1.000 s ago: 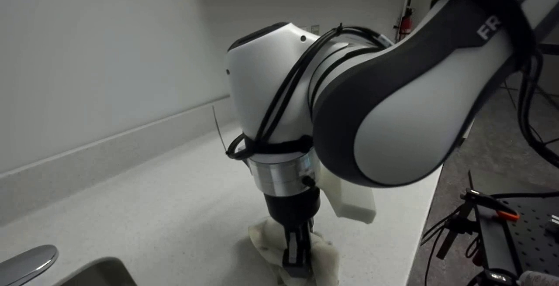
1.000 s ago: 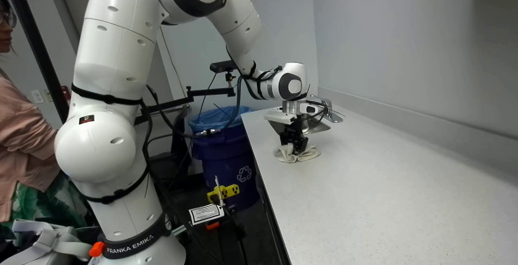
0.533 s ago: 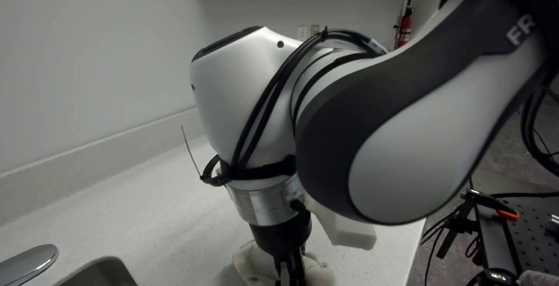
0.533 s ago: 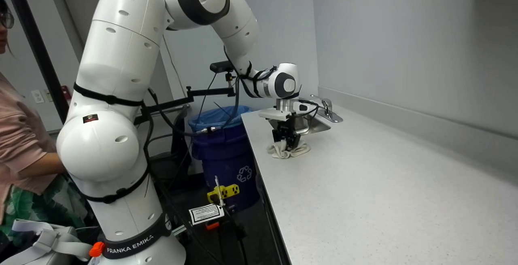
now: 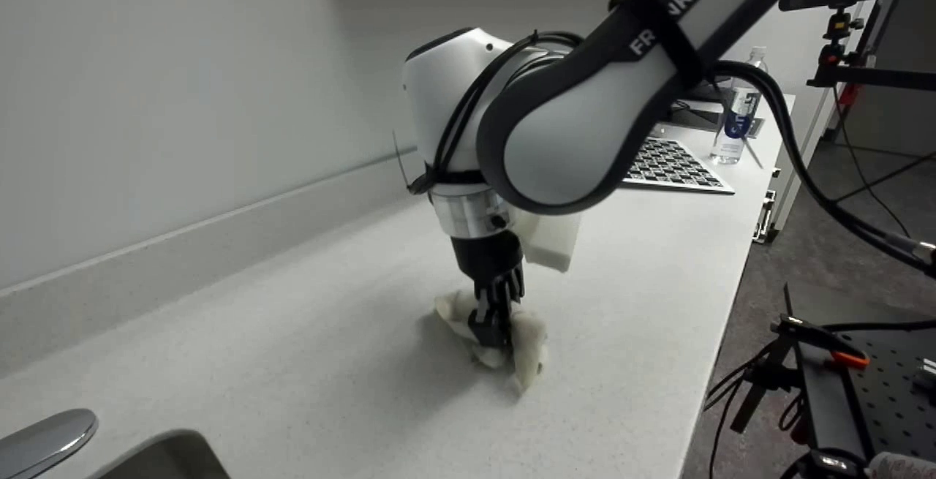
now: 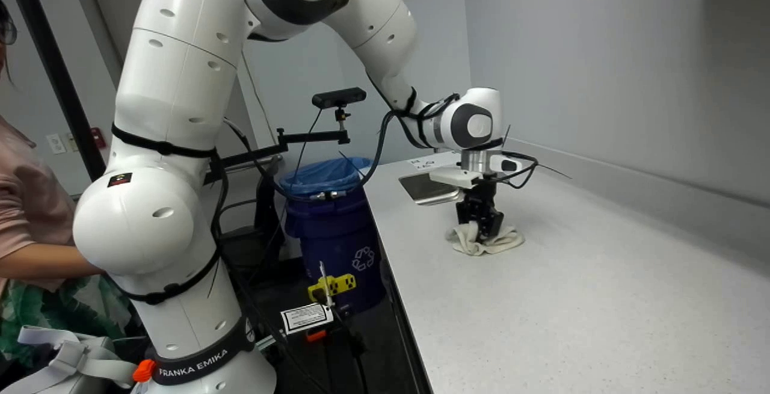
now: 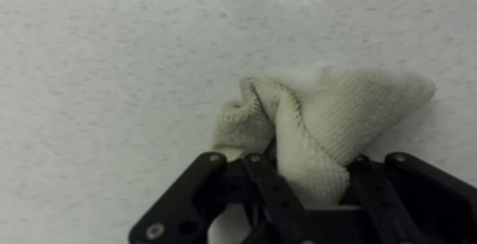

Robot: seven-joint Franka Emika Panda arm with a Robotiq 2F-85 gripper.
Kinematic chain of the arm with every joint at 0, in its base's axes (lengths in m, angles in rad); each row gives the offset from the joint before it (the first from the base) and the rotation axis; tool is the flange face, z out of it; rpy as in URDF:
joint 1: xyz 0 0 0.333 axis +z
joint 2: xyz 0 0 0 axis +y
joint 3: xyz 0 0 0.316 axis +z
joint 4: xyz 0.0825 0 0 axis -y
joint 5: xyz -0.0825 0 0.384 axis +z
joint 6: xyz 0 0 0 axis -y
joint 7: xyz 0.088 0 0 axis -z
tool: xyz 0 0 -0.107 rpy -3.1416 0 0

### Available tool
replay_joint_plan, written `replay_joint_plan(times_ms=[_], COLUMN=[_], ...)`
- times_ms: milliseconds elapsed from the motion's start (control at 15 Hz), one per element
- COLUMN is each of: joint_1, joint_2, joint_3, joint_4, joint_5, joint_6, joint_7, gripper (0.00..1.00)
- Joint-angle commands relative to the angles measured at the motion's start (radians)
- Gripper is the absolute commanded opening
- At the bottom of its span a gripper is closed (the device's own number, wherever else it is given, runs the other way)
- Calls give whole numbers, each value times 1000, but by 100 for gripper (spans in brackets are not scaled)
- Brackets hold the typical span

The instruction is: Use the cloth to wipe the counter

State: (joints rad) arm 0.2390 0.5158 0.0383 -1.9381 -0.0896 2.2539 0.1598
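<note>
Cloth (image 7: 335,121), off-white, ribbed, crumpled: resting on the counter (image 6: 571,310), apart from the sink (image 5: 174,458). Tool (image 6: 482,230), black: pointing down, grasping the cloth, a fold bunched between the fingers (image 7: 372,182). Faucet plate (image 5: 53,440), chrome: just beside the sink. Checkered board (image 5: 676,164), black and white, and water bottle (image 5: 738,117), blue-labelled: both well apart from the sink.
</note>
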Motion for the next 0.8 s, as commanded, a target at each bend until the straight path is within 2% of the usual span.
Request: replay_joint_plan(times_ms=[0, 267, 733], joint_1=[-64, -71, 31], joint_2=[-22, 4, 4], joint_3=[-39, -28, 129], joint_4=[-18, -10, -84], joint_5=[1, 0, 4], joint_6=[22, 12, -19], joint_7=[33, 41, -30], gripper=[4, 4, 4])
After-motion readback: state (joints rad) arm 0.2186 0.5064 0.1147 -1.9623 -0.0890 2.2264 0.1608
